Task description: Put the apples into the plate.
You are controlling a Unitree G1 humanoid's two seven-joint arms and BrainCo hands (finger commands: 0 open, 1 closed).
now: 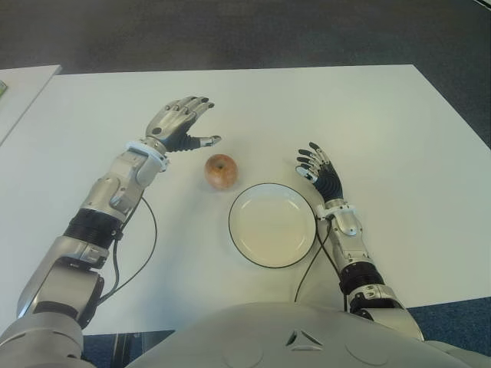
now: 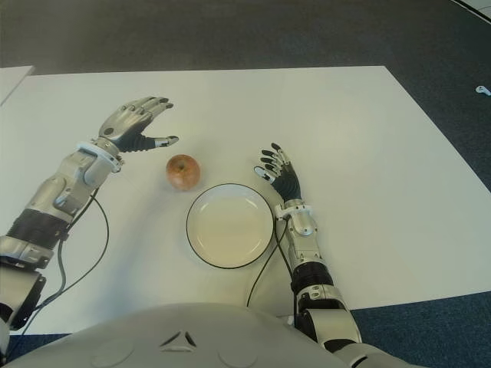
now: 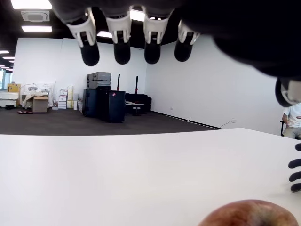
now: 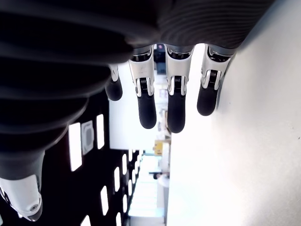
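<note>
The apple [image 1: 221, 171] is lying on the table [image 1: 399, 138], just far-left of the empty plate [image 1: 242, 244]. It is being approached by the left hand [image 1: 179, 124], fingers spread; the right hand [image 1: 321, 173], right of the plate, is being held open. A grasp seems needed next.

One apple [image 1: 221, 171], one plate [image 1: 272, 225], one white table [image 1: 399, 138], two hands
</note>
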